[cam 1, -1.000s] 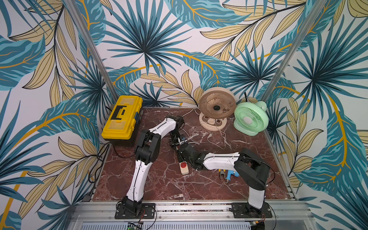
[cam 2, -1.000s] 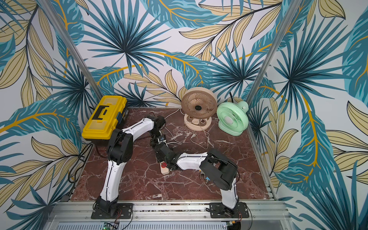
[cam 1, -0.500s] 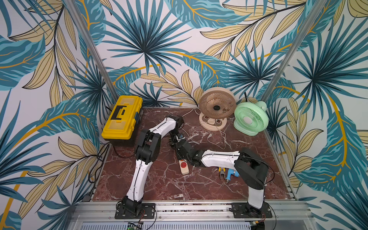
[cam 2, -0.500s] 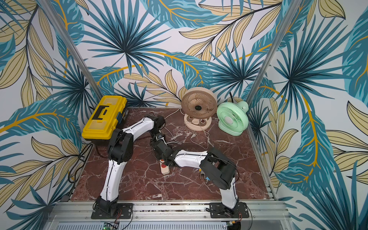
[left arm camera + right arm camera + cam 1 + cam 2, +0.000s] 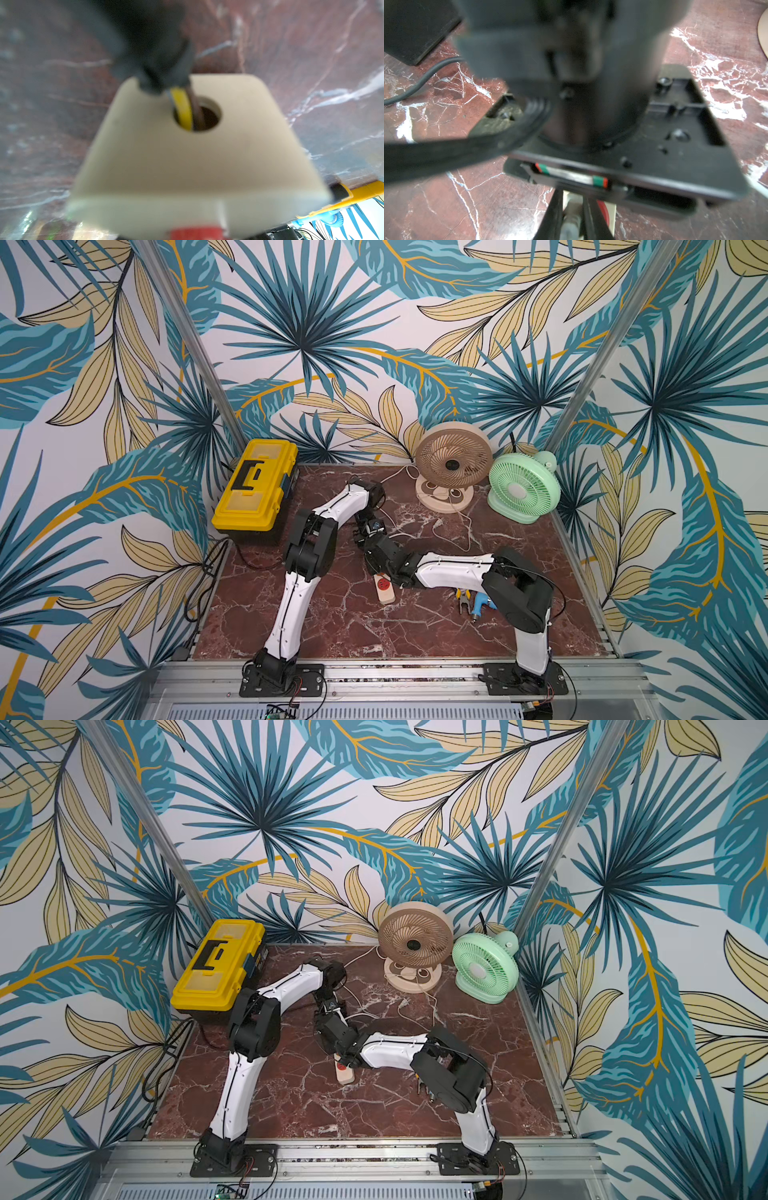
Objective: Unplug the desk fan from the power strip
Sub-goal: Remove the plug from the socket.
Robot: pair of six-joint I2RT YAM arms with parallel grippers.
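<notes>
Tabletop of red-brown marble (image 5: 332,626) carries all items. A yellow plastic toolbox (image 5: 255,485) stands at the far left corner. A round beige desk fan (image 5: 453,462) and a mint-green desk fan (image 5: 521,487) stand side by side at the far right, with loose white cords (image 5: 465,526) trailing nearby.

The long cream-beige power strip with round red sockets (image 5: 385,593) lies mid-table, its far half covered by both arms. The left gripper (image 5: 366,529) is clamped on the strip's far end, where the black cord (image 5: 145,62) enters. The right gripper (image 5: 572,226), just beside it, is pinched tight on a small white plug (image 5: 571,220); whether the plug sits in a socket cannot be told.

Yellow-handled pliers (image 5: 462,600) and a small blue tool (image 5: 482,605) lie by the right arm.
</notes>
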